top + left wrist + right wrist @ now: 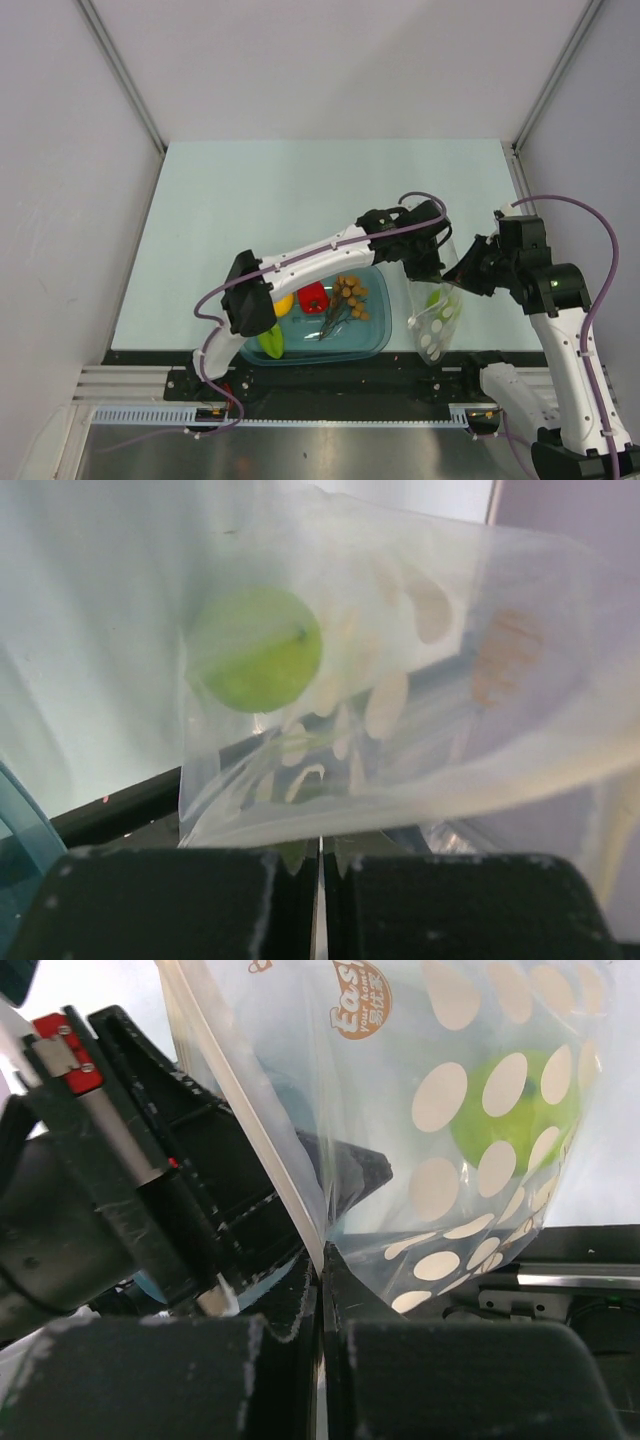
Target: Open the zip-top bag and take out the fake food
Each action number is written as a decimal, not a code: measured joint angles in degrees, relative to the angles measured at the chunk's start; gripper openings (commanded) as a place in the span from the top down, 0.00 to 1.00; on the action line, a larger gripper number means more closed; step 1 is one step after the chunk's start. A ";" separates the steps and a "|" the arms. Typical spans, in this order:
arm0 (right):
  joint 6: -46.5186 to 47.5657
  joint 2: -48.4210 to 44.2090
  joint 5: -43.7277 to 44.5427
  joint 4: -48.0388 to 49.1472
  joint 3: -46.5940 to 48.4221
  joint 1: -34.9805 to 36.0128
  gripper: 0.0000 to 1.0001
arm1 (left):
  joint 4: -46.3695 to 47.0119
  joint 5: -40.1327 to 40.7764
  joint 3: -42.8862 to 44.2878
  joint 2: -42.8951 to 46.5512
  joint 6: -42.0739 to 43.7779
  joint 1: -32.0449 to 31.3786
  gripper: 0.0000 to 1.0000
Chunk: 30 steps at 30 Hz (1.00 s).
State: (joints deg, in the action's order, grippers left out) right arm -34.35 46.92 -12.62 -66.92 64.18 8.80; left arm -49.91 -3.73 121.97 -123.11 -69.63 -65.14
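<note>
Tabletop mint, walls grey, zip-top bag beside tub

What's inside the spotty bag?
One round yellow-green fruit shows through the clear bag. The white dots and crinkles hide parts, so anything else inside cannot be seen.

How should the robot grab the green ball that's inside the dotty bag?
Likely across its round middle, coming down from above through the top of the dotty bag. The green ball sits low inside, with plastic around every other side. Only the right gripper is shut on the bag's upper edge; the left gripper is shut but free of it, so it would have to open first.
</note>
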 measured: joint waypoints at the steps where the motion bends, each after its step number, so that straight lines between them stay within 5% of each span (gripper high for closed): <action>1: -0.15 0.00 0.11 0.00 0.00 0.13 1.00 | -0.42 0.52 0.00 -0.17 -0.48 0.00 1.00; 12: -1.22 -0.63 0.39 0.00 0.00 1.11 1.00 | -2.19 5.73 1.40 -2.78 -1.99 -0.68 1.00; 30: -0.11 6.32 -2.01 4.48 4.92 1.27 1.00 | 8.50 20.00 -9.27 4.00 17.00 -2.08 0.97</action>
State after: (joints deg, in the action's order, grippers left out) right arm -34.46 53.23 -14.63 -62.43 69.10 10.07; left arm -41.41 16.27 112.71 -119.11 -52.62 -67.22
